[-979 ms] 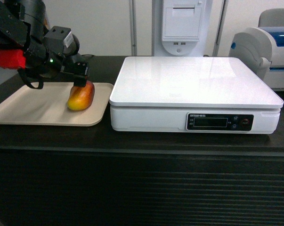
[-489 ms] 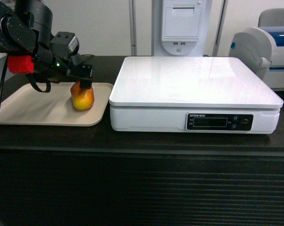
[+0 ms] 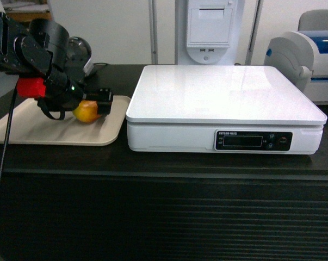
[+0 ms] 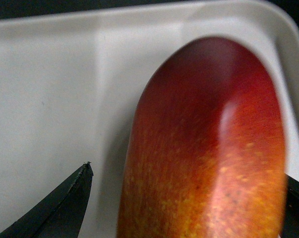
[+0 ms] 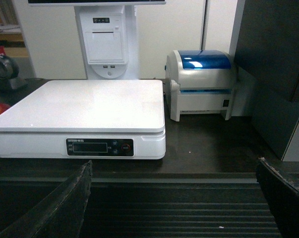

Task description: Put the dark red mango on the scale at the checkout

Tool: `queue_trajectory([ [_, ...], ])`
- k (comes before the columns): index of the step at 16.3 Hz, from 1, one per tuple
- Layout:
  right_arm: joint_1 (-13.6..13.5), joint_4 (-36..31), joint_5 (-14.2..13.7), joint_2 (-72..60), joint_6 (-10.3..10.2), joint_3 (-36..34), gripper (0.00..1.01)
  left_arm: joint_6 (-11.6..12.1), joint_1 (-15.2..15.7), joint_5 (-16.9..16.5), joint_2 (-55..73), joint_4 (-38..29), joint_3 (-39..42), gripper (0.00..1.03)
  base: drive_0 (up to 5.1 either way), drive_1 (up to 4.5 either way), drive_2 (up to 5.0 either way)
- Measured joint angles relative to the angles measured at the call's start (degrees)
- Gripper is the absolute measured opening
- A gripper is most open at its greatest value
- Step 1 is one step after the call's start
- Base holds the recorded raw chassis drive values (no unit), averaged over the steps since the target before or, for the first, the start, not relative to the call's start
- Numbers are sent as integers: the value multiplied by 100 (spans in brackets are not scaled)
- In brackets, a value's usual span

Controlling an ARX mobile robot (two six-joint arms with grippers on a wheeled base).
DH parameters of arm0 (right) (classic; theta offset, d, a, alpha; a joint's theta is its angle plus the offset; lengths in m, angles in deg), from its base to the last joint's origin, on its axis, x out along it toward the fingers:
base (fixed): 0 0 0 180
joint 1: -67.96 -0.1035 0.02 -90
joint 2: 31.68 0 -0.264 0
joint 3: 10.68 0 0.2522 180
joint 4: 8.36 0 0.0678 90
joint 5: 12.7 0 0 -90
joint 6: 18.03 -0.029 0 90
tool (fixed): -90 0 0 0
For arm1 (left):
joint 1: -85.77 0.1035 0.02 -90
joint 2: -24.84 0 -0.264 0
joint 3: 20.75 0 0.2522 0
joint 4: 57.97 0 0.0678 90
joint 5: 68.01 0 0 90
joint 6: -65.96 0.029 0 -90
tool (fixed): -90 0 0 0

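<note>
The dark red mango (image 3: 85,112), red shading to yellow, lies on the beige tray (image 3: 22,128) at the left of the black checkout (image 3: 164,206). My left gripper (image 3: 98,104) reaches over it from the left. In the left wrist view the mango (image 4: 204,148) fills the space between the fingers of that gripper (image 4: 186,173). The left finger stands a little apart from it and the right one lies against its side, so the gripper is open. The white scale (image 3: 223,92) stands right of the tray with a bare top. My right gripper (image 5: 174,198) is wide open before the counter's ribbed front.
A white-and-blue printer (image 3: 310,54) sits at the back right of the counter, beside the scale (image 5: 89,104). A white terminal stand (image 3: 210,30) rises behind the scale. The tray's raised rim (image 4: 288,74) curves close past the mango's far end.
My left arm has swung lower and turned over the tray. The mango has turned from lying on its side and shifted slightly left, staying at the gripper.
</note>
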Motion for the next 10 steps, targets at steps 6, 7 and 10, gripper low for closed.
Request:
queue_trajectory([
  [6, 0, 0, 0, 0, 0, 0, 98, 184, 7, -109, 109, -129, 0, 59, 0, 0, 0],
  [7, 0, 0, 2, 0, 0, 0, 98, 223, 7, -105, 55, -170, 83, 59, 0, 0, 0],
  [10, 0, 0, 2, 0, 2, 0, 98, 330, -52, -17, -568, -352, 409, 59, 0, 0, 0],
])
